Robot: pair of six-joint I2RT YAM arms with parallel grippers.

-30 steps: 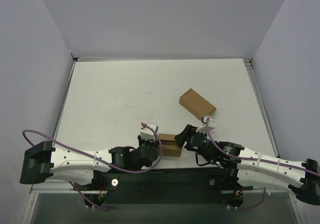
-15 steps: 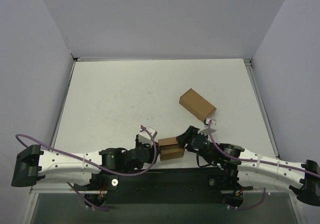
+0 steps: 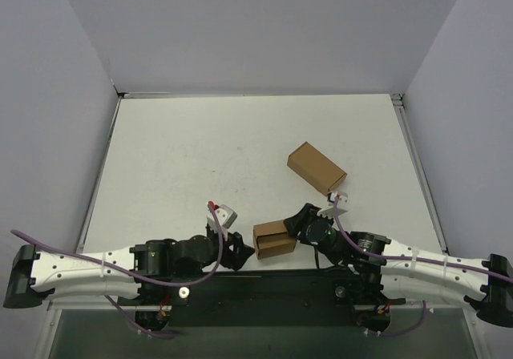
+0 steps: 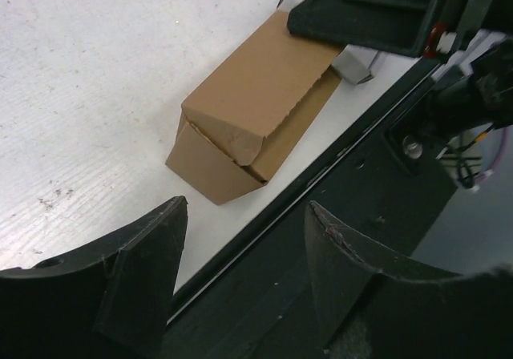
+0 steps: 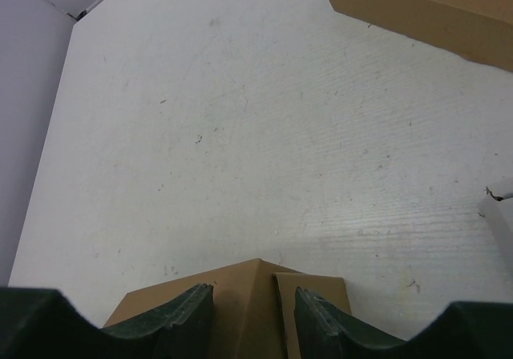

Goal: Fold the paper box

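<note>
The paper box (image 3: pixel 272 239) is a small brown carton lying on the white table at the near edge, between both arms. In the left wrist view the paper box (image 4: pixel 256 118) shows a slanted end flap standing slightly ajar. My left gripper (image 3: pixel 240 252) sits just left of it, open and apart from it, with nothing between its fingers (image 4: pixel 144 271). My right gripper (image 3: pixel 295 227) is at the box's right end. In the right wrist view its jaws (image 5: pixel 252 291) stand apart over the brown top of the box (image 5: pixel 248 311), which spreads past both fingers.
A longer brown carton (image 3: pixel 317 165) lies further back on the right, also seen as the carton (image 5: pixel 425 6). The small white-grey piece (image 4: pixel 357 62) by the box's far end is part of my right gripper's camera mount. The black base rail (image 4: pixel 321 215) runs along the near edge. Grey walls enclose the table.
My left gripper let go of the box's left end, opened and drew back to the left. The right gripper's jaws narrowed, and the box shifted slightly.
</note>
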